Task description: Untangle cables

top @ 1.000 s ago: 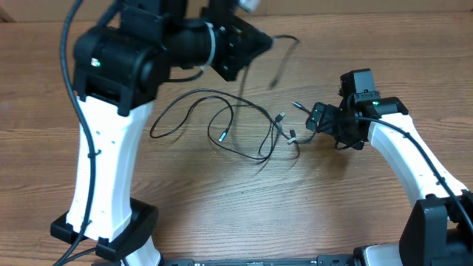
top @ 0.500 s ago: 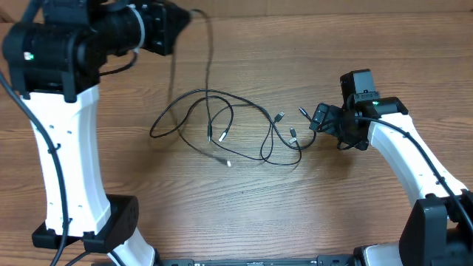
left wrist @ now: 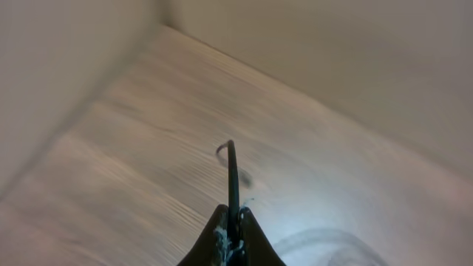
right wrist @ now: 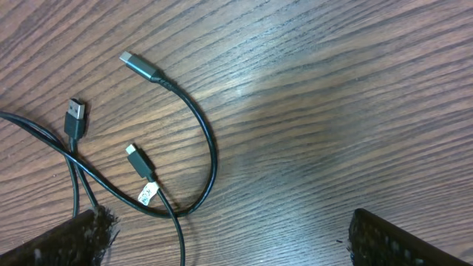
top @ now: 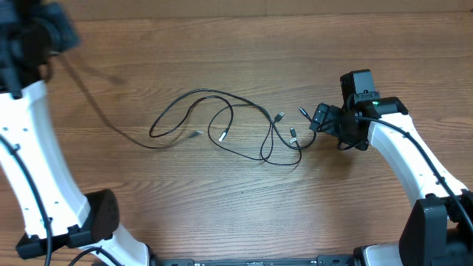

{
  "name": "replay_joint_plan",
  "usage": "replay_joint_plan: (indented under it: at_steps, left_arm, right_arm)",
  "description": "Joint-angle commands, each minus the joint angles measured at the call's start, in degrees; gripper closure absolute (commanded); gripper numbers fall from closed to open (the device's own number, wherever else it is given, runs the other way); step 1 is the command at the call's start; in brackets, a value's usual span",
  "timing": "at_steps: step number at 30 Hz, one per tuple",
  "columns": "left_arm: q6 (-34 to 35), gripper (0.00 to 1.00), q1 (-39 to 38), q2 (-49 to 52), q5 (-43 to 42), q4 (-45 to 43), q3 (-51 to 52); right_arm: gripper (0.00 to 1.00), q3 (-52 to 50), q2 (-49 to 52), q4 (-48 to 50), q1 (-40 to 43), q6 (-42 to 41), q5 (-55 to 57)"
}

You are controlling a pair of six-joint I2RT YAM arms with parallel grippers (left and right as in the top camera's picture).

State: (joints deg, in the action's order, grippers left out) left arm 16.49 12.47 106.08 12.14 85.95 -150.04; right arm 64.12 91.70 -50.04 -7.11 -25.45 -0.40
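At the upper left of the overhead frame, the left end effector is pinched fully closed on one thin black cord. That cord slants down across the desk, its free end trailing by the loose loop at the left of the pile. The rest of the cables lie mid-frame, crossing one another, with several small plug ends gathered on their right side. Just right of those plugs the right end effector hovers with its jaws spread wide and holds nothing.

The held cord is already free of the pile, so a further pull to the upper left just carries it away. The main risk, as I judge it, is that the thin cord could slip out of the pinch.
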Motion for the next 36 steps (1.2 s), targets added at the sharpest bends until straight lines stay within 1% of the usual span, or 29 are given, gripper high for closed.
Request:
replay_joint_plan:
  at_steps: [1,3,8,14,20,24,29,32,36]
  left_arm:
    - [7.5,0.96,7.0,-2.0,9.6,-2.7,-0.5]
    - [9.8,0.96,10.4,-2.0,11.0,-4.6,-0.5]
    - [13.8,0.96,16.3,-1.9,10.7,-7.6,-0.5]
    - [13.9,0.96,17.1,-1.4,5.7,-7.9,-0.5]
    - [13.9,0.96,17.1,1.4,-1.5,-4.7,-0.4]
    - [13.7,0.96,17.1,4.7,-6.2,-0.5,-0.4]
    - [13.7,0.96,17.1,10.6,-8.8,5.7,-0.4]
    - [13.6,0.96,17.1,14.1,-8.7,9.0,-0.4]
    - [12.0,0.96,17.1,18.5,-8.8,10.9,-0.4]
  right_arm:
    - [0.00,0.0,0.7,0.2,0.1,-0.3,0.8]
    - [0.00,0.0,0.7,0.2,0.1,-0.3,0.8]
    - [0.00,0.0,0.7,0.2,0.1,-0.3,0.8]
    - [0.00,0.0,0.7,0.4,0.1,-0.3,0.7]
    - [0.00,0.0,0.7,0.3,0.1,-0.3,0.4]
    - [0.00,0.0,0.7,0.3,0.1,-0.3,0.3]
    - [0.00,0.0,0.7,0.3,0.1,-0.3,0.3]
    - [0.00,0.0,0.7,0.2,0.1,-0.3,0.3]
    - [0.00,0.0,0.7,0.2,0.1,-0.3,0.3]
